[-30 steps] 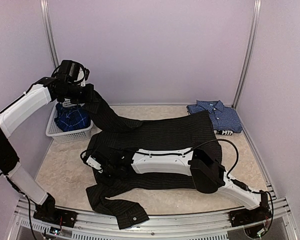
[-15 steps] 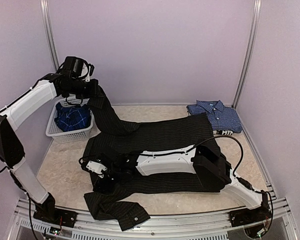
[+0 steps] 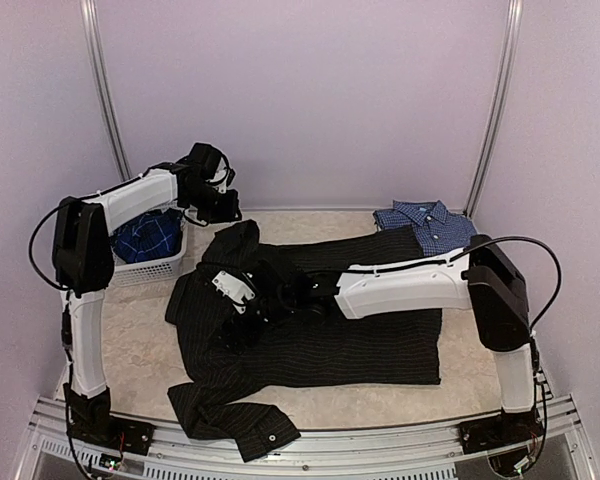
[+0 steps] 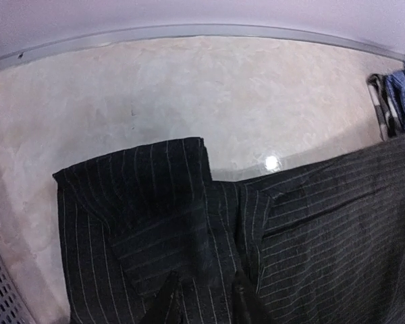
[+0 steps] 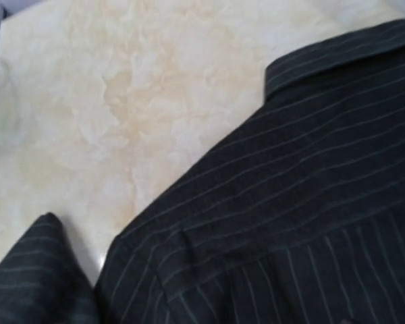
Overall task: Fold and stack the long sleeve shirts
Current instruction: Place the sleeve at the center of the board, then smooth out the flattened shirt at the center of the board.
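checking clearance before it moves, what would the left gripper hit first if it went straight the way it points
The left gripper points at the folded sleeve of the black pinstriped shirt, so it would likely meet that cloth first; the gap is hard to judge.

Black pinstriped shirt [image 3: 370, 345]: spread flat across the middle of the table, collar end to the left; 1 sleeve folded back in a heap at its far left corner; the other sleeve trails crumpled toward the near edge. Blue-and-white checked shirt [image 3: 432, 228]: folded, collar up, far right, just beside the black shirt. Dark blue plaid shirt [image 3: 145, 238]: bunched in the basket [image 3: 145, 268], far left.
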Controlling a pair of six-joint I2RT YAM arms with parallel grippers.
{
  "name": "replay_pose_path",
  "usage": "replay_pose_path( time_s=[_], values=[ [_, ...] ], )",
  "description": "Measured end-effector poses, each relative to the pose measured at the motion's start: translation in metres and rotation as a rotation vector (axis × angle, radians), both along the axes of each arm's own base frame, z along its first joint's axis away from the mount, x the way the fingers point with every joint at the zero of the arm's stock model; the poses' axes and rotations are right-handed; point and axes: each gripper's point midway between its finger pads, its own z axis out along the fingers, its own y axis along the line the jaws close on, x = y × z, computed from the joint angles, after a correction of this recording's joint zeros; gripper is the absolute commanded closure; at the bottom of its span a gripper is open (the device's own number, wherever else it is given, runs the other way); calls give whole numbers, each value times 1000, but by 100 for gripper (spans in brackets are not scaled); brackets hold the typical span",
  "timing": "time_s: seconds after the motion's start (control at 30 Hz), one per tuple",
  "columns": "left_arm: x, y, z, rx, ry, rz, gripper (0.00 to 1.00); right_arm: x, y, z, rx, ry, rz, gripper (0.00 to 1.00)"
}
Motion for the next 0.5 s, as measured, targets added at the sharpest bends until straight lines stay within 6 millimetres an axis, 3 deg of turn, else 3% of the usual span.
replay_pose_path(
  time_s=[0.1, 0.13, 0.23, 0.33, 0.4, 0.5],
  values=[
    [7, 1, -20, 44, 19, 22, 24, -1, -18, 9, 4, -16, -39, 16],
    [8, 4, -21, 59, 15, 26, 16, -1, -27, 10, -4, -18, -53, 16],
    [12, 12, -4, 88, -37, 68, 11, -6, -60, 9, -36, -23, -105, 17],
    [4, 19, 28, 98, -107, 92, 11, -11, -90, 6, -62, -22, -147, 16],
    [-18, 24, 49, 111, -149, 95, 11, -14, -108, 1, -86, -16, -174, 17],
    [-69, 19, 74, 116, -184, 66, 13, -16, -133, -10, -120, 4, -216, 17]
  ],
)
